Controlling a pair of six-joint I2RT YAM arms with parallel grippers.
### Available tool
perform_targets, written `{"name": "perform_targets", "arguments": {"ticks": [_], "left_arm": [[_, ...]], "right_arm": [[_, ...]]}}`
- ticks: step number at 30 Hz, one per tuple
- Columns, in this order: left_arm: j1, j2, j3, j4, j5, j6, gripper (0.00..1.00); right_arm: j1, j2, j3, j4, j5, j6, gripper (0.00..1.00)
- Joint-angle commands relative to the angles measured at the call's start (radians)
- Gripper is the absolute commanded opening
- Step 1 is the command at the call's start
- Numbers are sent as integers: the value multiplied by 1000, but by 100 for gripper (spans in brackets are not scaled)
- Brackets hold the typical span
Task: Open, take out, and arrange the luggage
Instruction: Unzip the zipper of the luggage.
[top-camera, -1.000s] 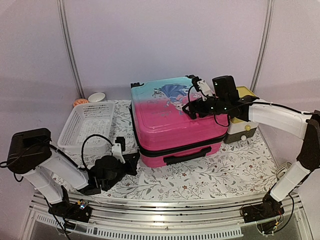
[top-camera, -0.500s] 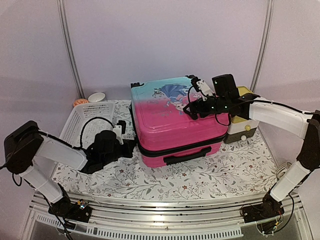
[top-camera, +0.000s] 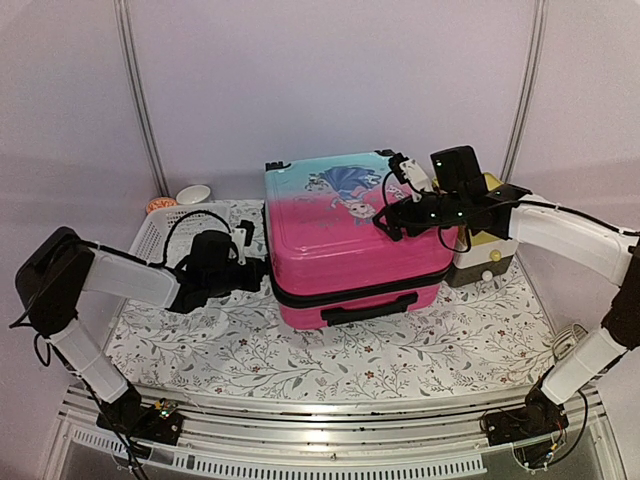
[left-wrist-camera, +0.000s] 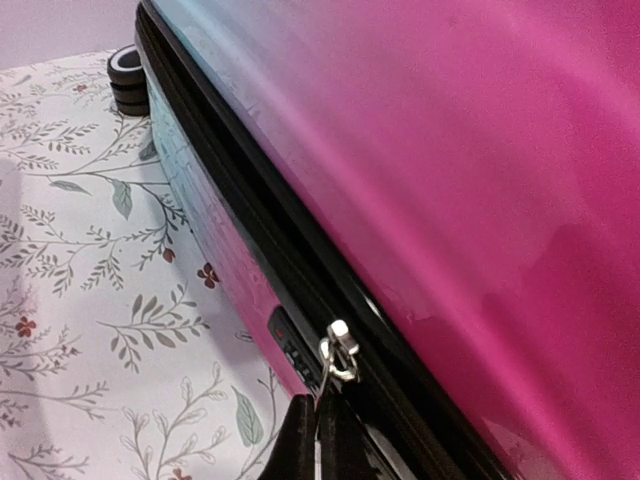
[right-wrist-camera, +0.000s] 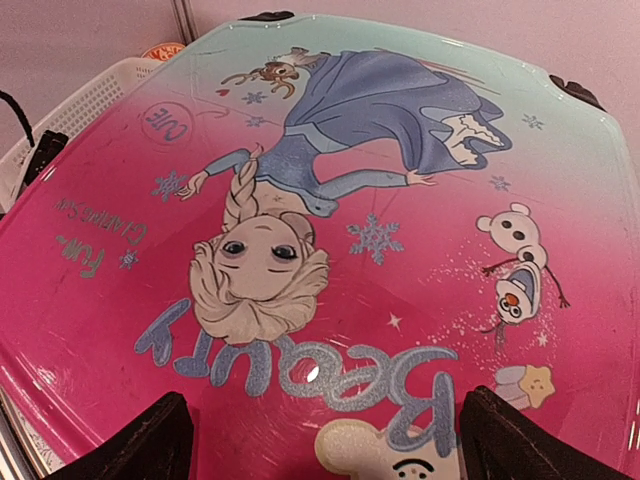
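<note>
Pink-and-turquoise hard princess suitcase is lying flat on the flowery surface
Left hand is pinching its silver zipper pull; right hand is hanging wide open just over it.

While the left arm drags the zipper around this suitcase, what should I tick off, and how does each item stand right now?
1. Left fingers closed on the zipper pull: ok.
2. Zipper band partly opened along the left side: ok.
3. Suitcase lying flat on the table, lid up: ok.
4. Right fingers spread wide above the lid: ok. Whether they press on it: cannot tell.
5. Basket clear of the zipper's path along that side: cannot tell.
</note>
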Motion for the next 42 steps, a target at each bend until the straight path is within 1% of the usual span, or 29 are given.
{"name": "perform_targets", "arguments": {"ticks": [1,7,8,11,13,15,17,19,20,23,25,27,30,32,34,37,42], "left_arm": [[66,55,75,0,11,32,0],[70,86,99,-8,5,27,0],[69,81,93,-3,7,25,3],[69,45,61,11,-2,22,20],[68,8,36,8,-11,20,27],[65,-47,11,-12,-20,21,36],[62,-104,-11,-37,-21,25,44],[58,-168,-32,-67,-13,31,53],[57,-199,-39,-90,-17,30,60],[57,-296,-39,-202,-71,-3,96],[58,-356,-32,-267,-120,-16,98],[64,-413,-26,-311,-123,-1,98],[78,-481,-26,-322,-86,67,98],[98,-503,-19,-319,-28,89,98],[126,-499,13,-342,48,88,98],[163,-462,96,-408,142,78,98],[193,-366,242,-489,212,84,98]], "right_arm": [[4,-94,-38,-6,62,25,95],[-2,-165,-81,28,160,88,97],[-6,-175,-87,32,170,95,97],[-26,-194,-102,37,192,138,98],[-42,-206,-123,36,209,173,99],[-67,-228,-153,35,219,205,99],[-104,-254,-179,36,212,246,99],[-146,-280,-203,40,188,298,99],[-166,-291,-216,43,174,314,99],[-211,-310,-235,47,149,382,99],[-217,-308,-232,42,157,417,99],[-217,-310,-219,30,171,463,99],[-217,-327,-226,32,181,526,99],[-217,-338,-262,63,161,533,99],[-217,-341,-289,90,146,507,99],[-223,-319,-285,61,152,492,99],[-285,-287,-277,24,74,524,99]]}}
